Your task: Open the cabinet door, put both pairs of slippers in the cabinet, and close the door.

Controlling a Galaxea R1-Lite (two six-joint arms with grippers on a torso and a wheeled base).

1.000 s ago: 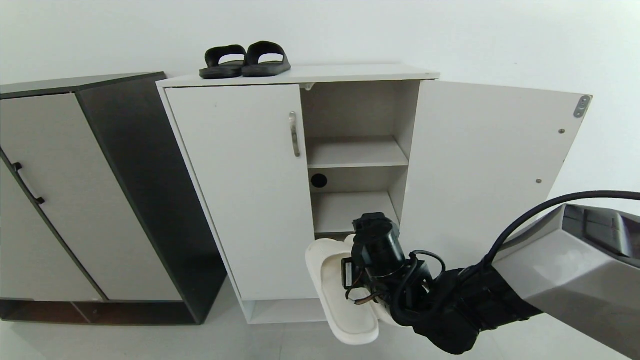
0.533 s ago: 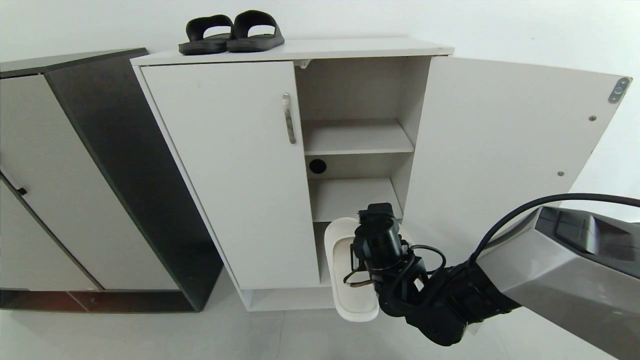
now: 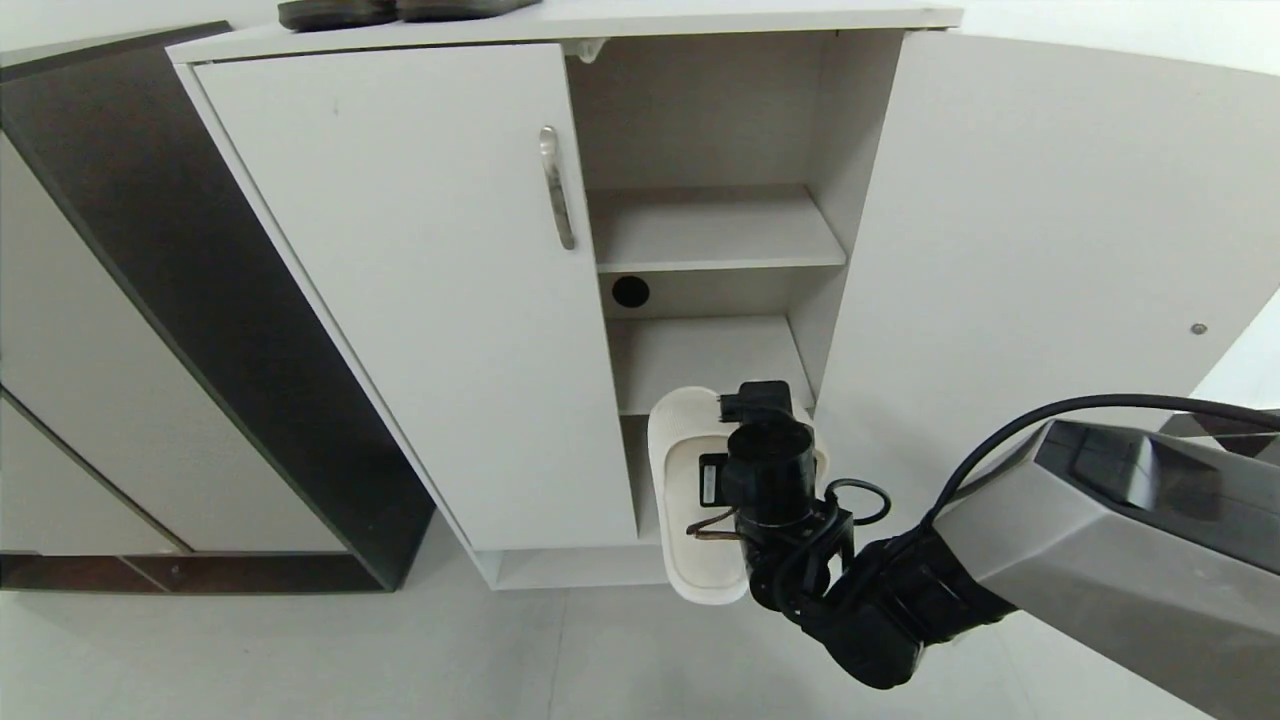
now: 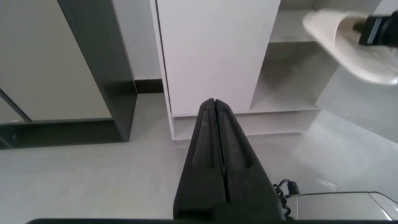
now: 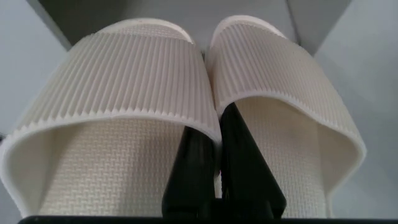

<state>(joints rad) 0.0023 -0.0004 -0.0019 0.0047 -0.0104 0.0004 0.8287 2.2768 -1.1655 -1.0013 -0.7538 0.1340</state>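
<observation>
A pair of white slippers hangs side by side in my right gripper, their toes at the mouth of the white cabinet's lowest compartment. In the right wrist view the right gripper is shut on the inner edges of both white slippers. The cabinet's right door stands wide open and its left door is closed. A pair of black slippers lies on the cabinet top. My left gripper is shut and empty, low over the floor in front of the cabinet.
Two bare shelves, the upper and the middle, sit above the slippers. A second cabinet with a dark side panel stands against the white one's left. Grey floor lies open in front.
The head camera has moved closer to the cabinet and lower. My right gripper has carried the white slippers forward, so their toes now reach the lowest compartment's opening.
</observation>
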